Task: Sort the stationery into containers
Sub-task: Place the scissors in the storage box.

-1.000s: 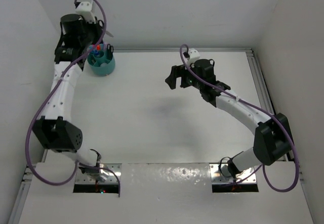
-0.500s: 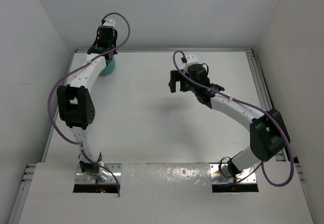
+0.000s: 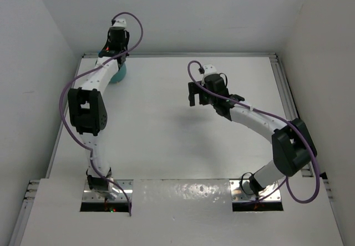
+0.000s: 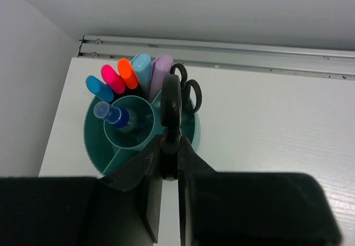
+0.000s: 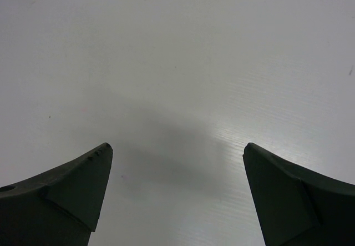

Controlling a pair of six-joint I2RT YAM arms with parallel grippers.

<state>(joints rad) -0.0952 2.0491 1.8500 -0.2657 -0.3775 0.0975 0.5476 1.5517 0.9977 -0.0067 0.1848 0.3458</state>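
The teal cup (image 4: pixel 99 146) stands at the table's far left corner, and the top view shows it partly hidden under my left arm (image 3: pixel 118 76). In its compartments stand blue (image 4: pixel 100 89), pink (image 4: pixel 112 78), orange (image 4: pixel 128 74), light-blue (image 4: pixel 142 71) and lilac (image 4: pixel 161 68) markers, plus a dark blue marker (image 4: pixel 112 114) in the centre tube. My left gripper (image 4: pixel 169 144) hangs over the cup's near right rim, shut on black-handled scissors (image 4: pixel 171 99) that point down into it. Black handle loops (image 4: pixel 189 90) show behind them. My right gripper (image 5: pixel 177 145) is open over bare table (image 3: pixel 192 96).
A metal rail (image 4: pixel 222 51) runs along the table's back edge, just behind the cup. The left wall (image 4: pixel 28 90) stands close to the cup. White table surface (image 3: pixel 166 135) spreads between the two arms.
My left arm has come down, bringing its gripper lower over the cup. The right gripper drifted slightly right and nearer, still open.
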